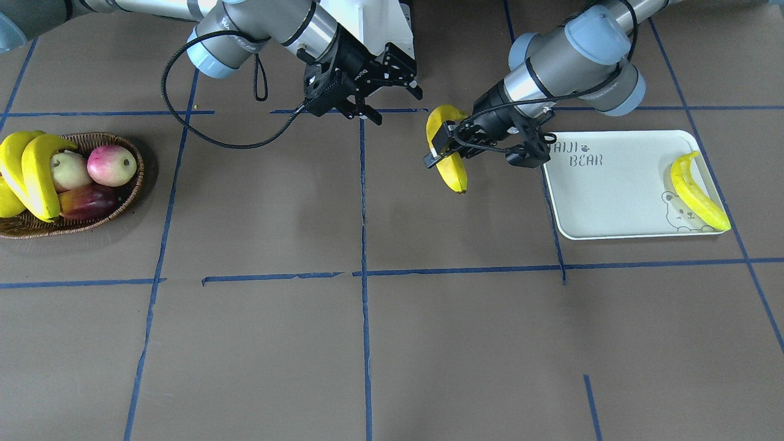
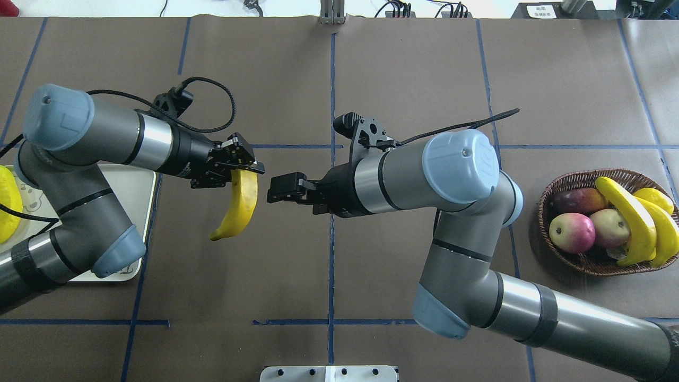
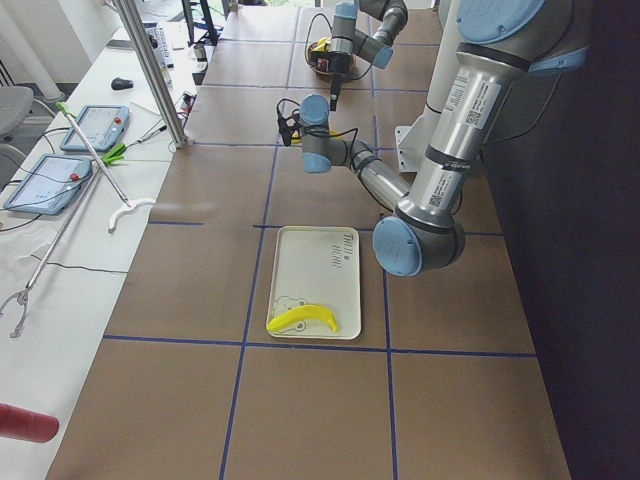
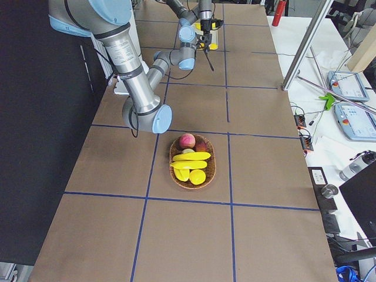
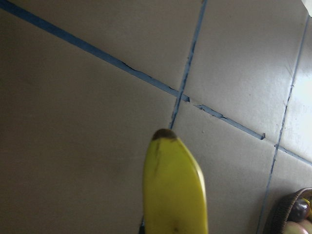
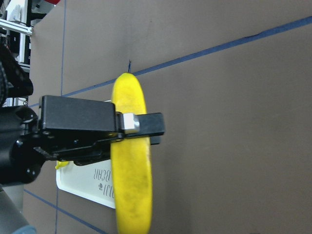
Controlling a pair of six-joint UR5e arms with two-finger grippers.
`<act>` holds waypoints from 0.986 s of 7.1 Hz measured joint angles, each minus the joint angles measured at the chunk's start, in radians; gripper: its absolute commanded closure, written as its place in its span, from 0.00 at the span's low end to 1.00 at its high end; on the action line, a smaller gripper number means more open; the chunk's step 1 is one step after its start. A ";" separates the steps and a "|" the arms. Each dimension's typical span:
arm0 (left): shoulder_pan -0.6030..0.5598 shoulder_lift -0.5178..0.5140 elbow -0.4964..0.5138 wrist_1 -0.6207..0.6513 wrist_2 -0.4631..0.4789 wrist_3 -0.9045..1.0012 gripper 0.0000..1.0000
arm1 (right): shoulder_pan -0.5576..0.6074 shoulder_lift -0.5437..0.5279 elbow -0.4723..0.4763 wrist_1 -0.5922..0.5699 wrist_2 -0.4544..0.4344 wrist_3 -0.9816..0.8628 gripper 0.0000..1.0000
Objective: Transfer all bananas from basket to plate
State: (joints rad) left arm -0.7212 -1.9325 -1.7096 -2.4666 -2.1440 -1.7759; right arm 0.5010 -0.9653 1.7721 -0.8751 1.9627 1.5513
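My left gripper point(image 1: 446, 156) is shut on a yellow banana point(image 1: 452, 164) and holds it above the table, just off the plate's point(image 1: 612, 208) edge; it hangs tip down in the overhead view point(image 2: 238, 204). The right wrist view shows the fingers point(image 6: 146, 124) clamped across it. A second banana point(image 1: 698, 193) lies on the cream plate beside the bear print. Two long bananas point(image 1: 37, 171) lie in the wicker basket point(image 1: 131, 184). My right gripper point(image 1: 395, 101) is open and empty, close beside the held banana, near the table's middle.
The basket point(image 2: 583, 178) also holds red and green round fruits point(image 2: 572, 232) and a shorter yellow fruit point(image 2: 655, 197). Blue tape lines grid the brown table. The robot's base plate point(image 2: 329, 373) sits at the near edge.
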 measured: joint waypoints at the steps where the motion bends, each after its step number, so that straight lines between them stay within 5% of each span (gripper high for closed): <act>1: -0.029 0.069 -0.001 0.000 -0.002 0.000 1.00 | 0.047 -0.030 0.019 -0.062 0.068 -0.008 0.00; 3: -0.109 0.223 0.005 0.002 -0.007 0.002 1.00 | 0.131 -0.075 0.038 -0.209 0.155 -0.065 0.00; 7: -0.238 0.382 0.029 0.166 0.018 0.112 0.97 | 0.202 -0.151 0.169 -0.663 0.158 -0.408 0.00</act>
State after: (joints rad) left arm -0.9590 -1.5503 -1.6808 -2.3003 -2.1255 -1.6636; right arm 0.7029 -1.1158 1.9407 -1.5376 2.1202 1.1430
